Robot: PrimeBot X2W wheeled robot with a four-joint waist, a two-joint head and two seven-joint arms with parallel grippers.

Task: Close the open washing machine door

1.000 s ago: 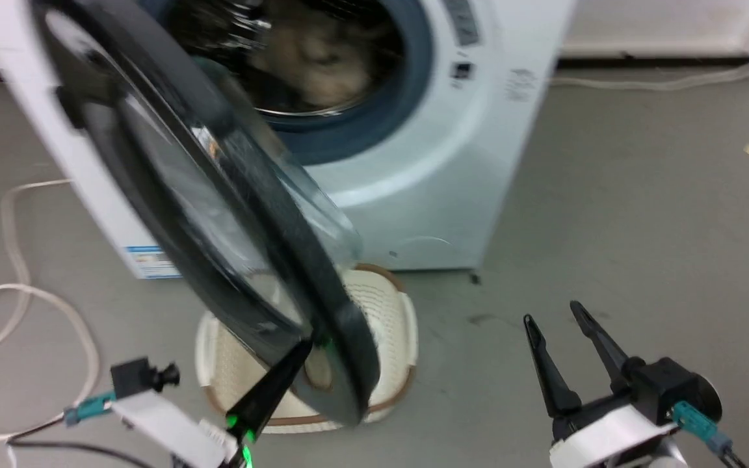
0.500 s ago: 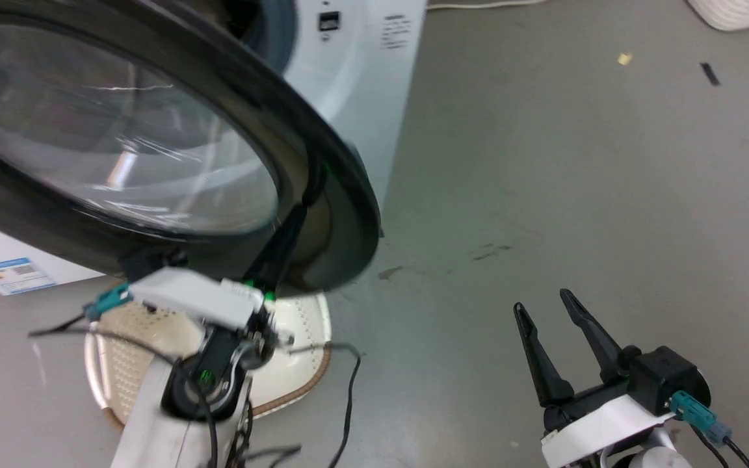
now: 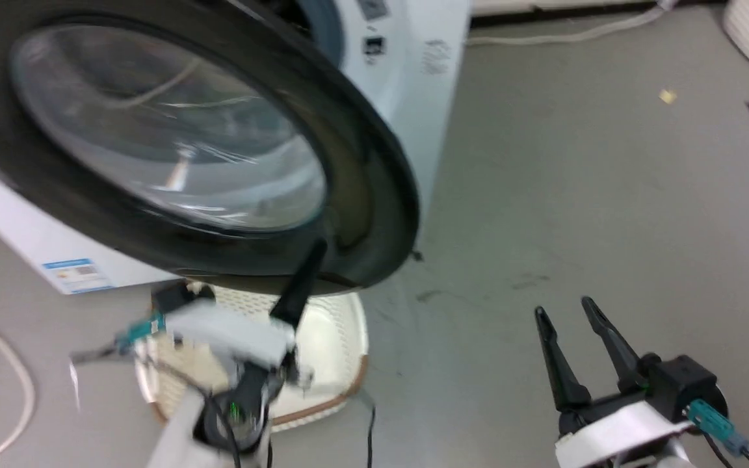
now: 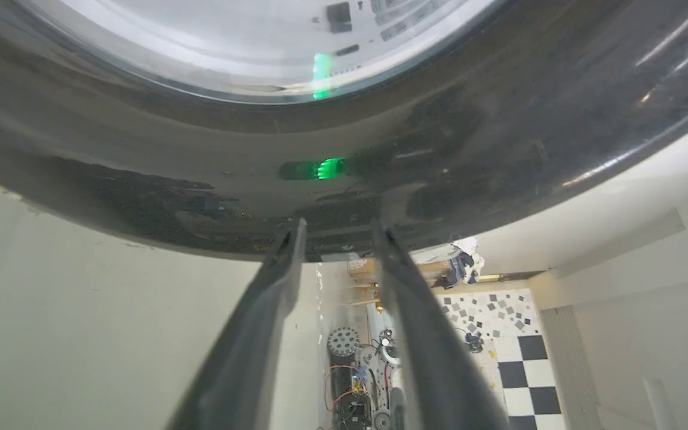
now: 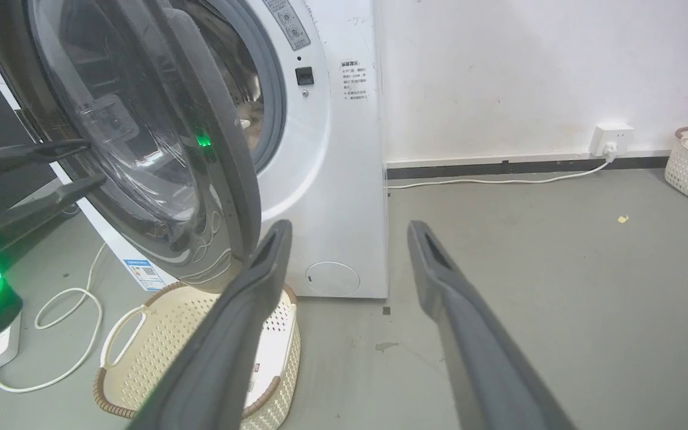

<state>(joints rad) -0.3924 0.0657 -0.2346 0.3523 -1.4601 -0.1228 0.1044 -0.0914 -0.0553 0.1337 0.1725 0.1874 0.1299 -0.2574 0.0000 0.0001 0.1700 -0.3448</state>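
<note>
Evidently the left gripper [image 4: 339, 230] is serving as a pusher rather than a clamp. Its fingers [image 4: 266, 310] are a little apart with nothing between them, and the tips appear to be set against the low outer rim of the door [image 3: 173, 149]. That spot is close to the free edge, where a shove should turn the door most easily. The door hangs partway shut, with its glossy outer face towards the robot and most of the washer [image 3: 413, 97] front hidden behind it. In the right wrist view a gap remains between its edge and the grey seal [image 5: 275, 101], so the latch is not yet home. The right gripper [image 3: 563, 309] is low on the robot's right over the floor [image 3: 576, 195], well apart from the door, its fingers spread and empty. It is probably placed there to stay out of the swing and clear of the closing gap. A cream basket [image 3: 342, 338] sits on the floor just under the door's lower edge, and the door looks to pass above it, so I doubt it blocks. The likelier trouble is the tips sliding on that slick, curved rim. The left gripper should next back off to the left with the door still ajar, and the right gripper come to the door's free edge.
</note>
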